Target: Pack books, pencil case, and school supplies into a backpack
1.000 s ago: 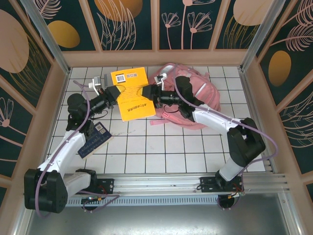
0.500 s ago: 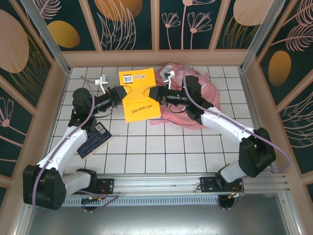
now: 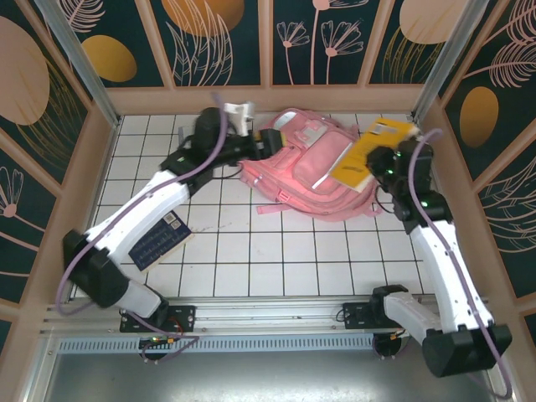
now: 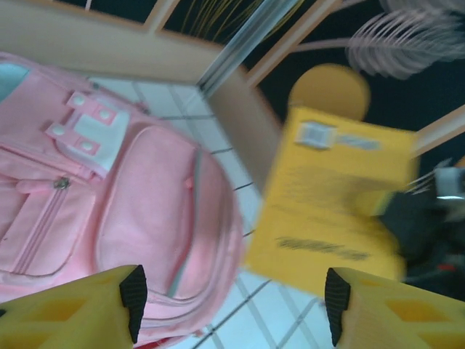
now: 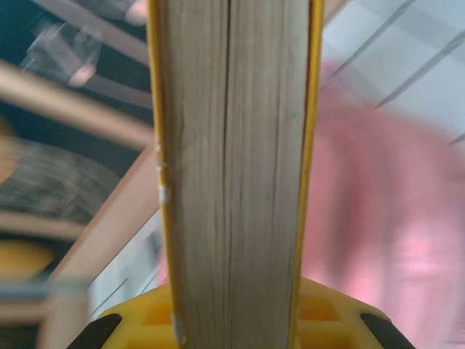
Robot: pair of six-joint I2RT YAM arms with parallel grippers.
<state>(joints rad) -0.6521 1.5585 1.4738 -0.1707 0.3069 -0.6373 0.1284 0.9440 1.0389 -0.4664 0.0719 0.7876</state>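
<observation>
My right tool (image 3: 387, 162) is clenched on a yellow-orange thin book (image 3: 366, 152) with a white label. It holds the book off the white tiled bench (image 3: 251, 251), tilted, over the right-hand edge of the large pink fabric backpack (image 3: 306, 172). On the right wrist camera I see this book edge-on, its pale page block upright between the yellow fingers (image 5: 109, 327), with the pink fabric blurred behind it.

My left tool (image 4: 234, 305) is released: its two yellow fingers with black pads (image 4: 133, 291) stand wide apart with nothing between them. Beyond them lie the backpack's front pockets and zip, and farther off the yellow-orange thin book hangs in the air.

The backpack lies flat at the far middle of the bench. A navy grid-patterned book (image 3: 159, 239) lies on the bench at the near left, well apart from the backpack and partly under the left arm.
</observation>
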